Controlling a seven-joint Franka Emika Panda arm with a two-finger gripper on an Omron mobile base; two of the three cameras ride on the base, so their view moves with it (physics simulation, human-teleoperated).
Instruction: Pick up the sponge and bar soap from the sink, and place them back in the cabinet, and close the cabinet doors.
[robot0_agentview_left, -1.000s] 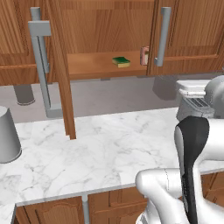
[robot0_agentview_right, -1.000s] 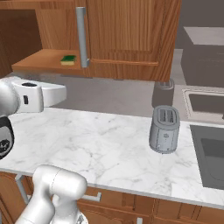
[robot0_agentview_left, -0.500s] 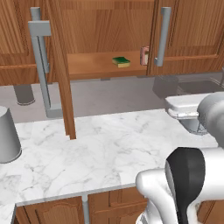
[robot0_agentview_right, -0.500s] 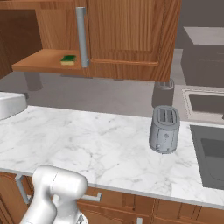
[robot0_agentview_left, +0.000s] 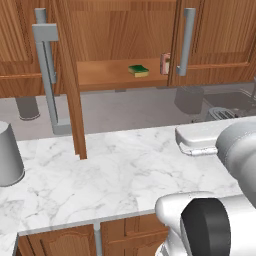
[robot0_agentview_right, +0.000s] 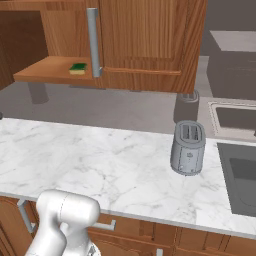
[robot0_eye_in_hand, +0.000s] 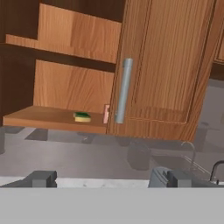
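Sponge and bar soap, one of each, sit on the shelf of the open cabinet; the counts and contents follow from near to far.

Nearest, the gripper appears in the hand view as two dark fingertips standing far apart with nothing between them, so the jaws are open and empty. The white arm crosses the lower right of the left base view.

The marble counter carries one grey two-slot toaster, standing upright toward its right end, and one grey cylindrical container at its left end, whose contents cannot be told. Right of the toaster lies the dark sink, of which one basin shows; nothing can be seen in the visible part of it. The faucet curves up at the right edge of the hand view.

Farthest, on the wall, one wooden shelf holds two things: the green and yellow sponge lies flat near the middle, and the bar soap stands just beside it to the right, half hidden behind the edge of the right door. Two doors of the open cabinet show, each with one long grey bar handle. The left door stands swung out edge-on over the counter; the right door hangs partly across the shelf.
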